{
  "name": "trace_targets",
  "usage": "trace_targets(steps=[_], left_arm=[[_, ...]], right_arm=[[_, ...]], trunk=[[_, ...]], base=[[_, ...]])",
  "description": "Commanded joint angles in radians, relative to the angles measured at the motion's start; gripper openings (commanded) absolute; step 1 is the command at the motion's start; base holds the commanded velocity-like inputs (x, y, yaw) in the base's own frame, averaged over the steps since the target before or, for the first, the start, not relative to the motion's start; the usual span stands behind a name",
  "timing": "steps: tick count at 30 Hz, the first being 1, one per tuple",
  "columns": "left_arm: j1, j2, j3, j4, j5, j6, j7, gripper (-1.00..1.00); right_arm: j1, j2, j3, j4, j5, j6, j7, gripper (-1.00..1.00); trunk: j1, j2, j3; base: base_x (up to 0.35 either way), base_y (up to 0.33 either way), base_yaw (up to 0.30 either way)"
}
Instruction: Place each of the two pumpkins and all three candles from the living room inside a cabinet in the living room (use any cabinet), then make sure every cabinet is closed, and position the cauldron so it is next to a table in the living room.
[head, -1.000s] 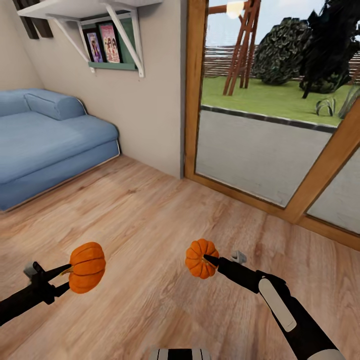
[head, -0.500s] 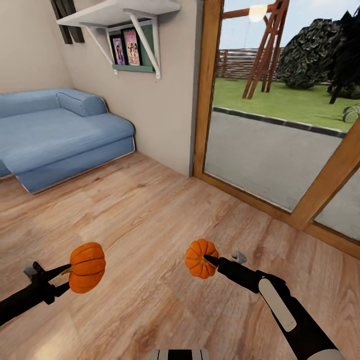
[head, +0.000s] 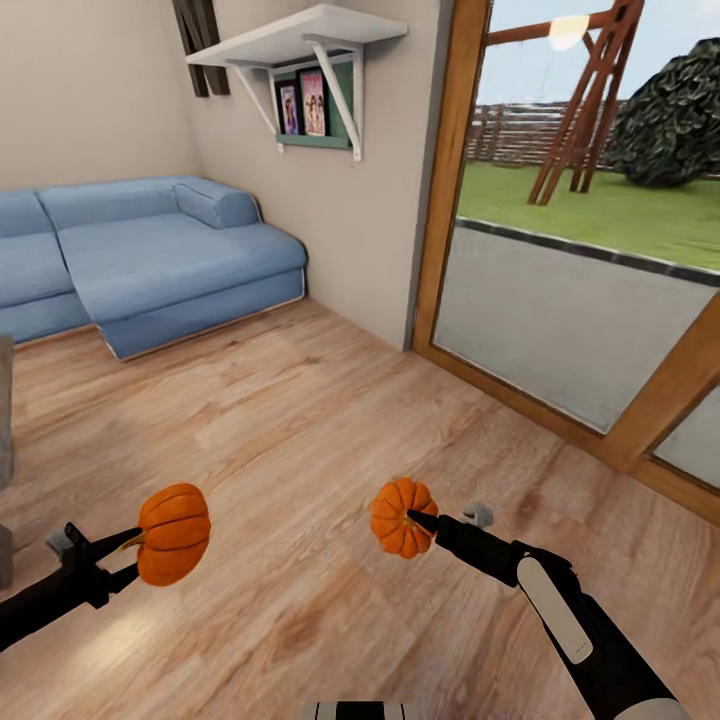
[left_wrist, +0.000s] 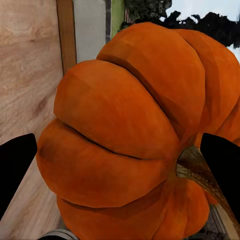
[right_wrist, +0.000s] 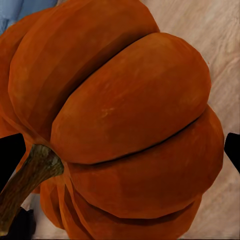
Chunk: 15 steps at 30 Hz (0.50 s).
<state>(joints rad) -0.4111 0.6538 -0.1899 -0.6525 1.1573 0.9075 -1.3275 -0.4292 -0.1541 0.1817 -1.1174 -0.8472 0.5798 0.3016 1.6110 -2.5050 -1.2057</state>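
In the head view we carry one of the pumpkins in each claw above the wooden floor (head: 300, 420): the left claw (head: 128, 560) clamps the left pumpkin (head: 175, 533) and the right claw (head: 420, 525) clamps the right pumpkin (head: 400, 515), with a blue sofa (head: 150, 250) by the wall and a glass door (head: 560, 300) ahead. In the left wrist view the left pumpkin (left_wrist: 135, 135) sits between the dark fingertips (left_wrist: 15, 170), stem toward one of them. In the right wrist view the right pumpkin (right_wrist: 120, 120) is gripped likewise, so we judge both pumpkins picked up but not yet stowed; candles, cabinet closing and cauldron remain.
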Motion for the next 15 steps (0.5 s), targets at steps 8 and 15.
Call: trace_targets(steps=[8, 15], left_arm=[[-0.002, 0.001, -0.003, 0.001, 0.014, 0.011, -0.007, -1.00], [-0.002, 0.001, -0.004, 0.001, 0.017, 0.013, -0.007, -1.00]], right_arm=[[0.000, -0.001, 0.001, -0.001, -0.006, 0.003, -0.002, -1.00], [0.000, -0.001, 0.001, -0.001, -0.007, 0.003, -0.002, -1.00]], trunk=[[-0.001, 0.000, 0.005], [-0.001, 0.000, 0.011]], base=[[-0.127, -0.066, 0.238], [-0.031, -0.003, 0.238]])
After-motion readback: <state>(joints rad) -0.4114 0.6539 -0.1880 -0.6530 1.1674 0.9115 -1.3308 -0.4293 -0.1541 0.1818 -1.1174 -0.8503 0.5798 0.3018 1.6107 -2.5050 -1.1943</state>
